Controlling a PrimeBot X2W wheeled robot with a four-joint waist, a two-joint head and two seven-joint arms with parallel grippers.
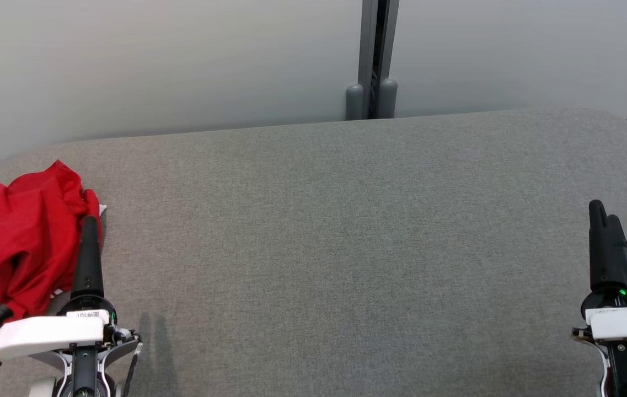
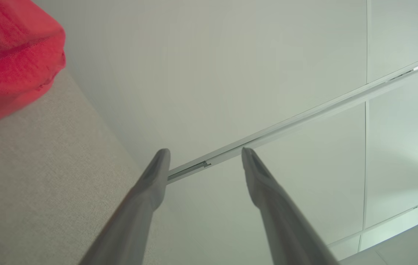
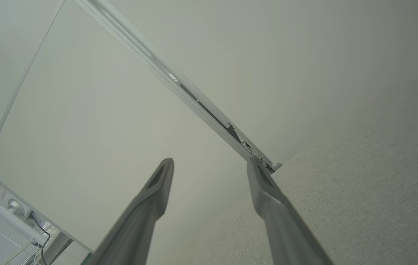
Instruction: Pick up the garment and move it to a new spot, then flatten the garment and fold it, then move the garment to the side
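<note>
One red garment (image 1: 15,237) lies crumpled at the tabletop's (image 1: 346,220) left edge, likely soft and light, best pinched at a fold beside the wide, empty left end effector (image 2: 206,154); the right end effector (image 3: 209,165) gapes too.

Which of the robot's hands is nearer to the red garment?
Left. The left hand lies just right of the red garment; the right hand is far across the grey surface.
</note>
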